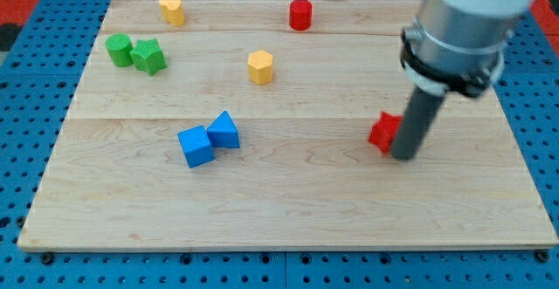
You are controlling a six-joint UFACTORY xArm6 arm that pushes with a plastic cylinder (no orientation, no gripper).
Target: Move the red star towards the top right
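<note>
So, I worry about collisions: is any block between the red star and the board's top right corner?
No block visibly is. My tip sits against the red star on its right side, partly hiding it.

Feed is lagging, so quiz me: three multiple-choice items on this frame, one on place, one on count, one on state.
1. Where is my tip relative to the red star?
A. at its right side
B. far to its left
C. near the board's top edge

2. How many blue blocks are there?
A. one
B. two
C. four

3. The two green blocks are:
A. stacked
B. far apart
C. side by side, close together

Answers: 1 A, the rod stands against the star's right side. 2 B, blue cube and another blue block. 3 C, green cylinder sits beside green star.
</note>
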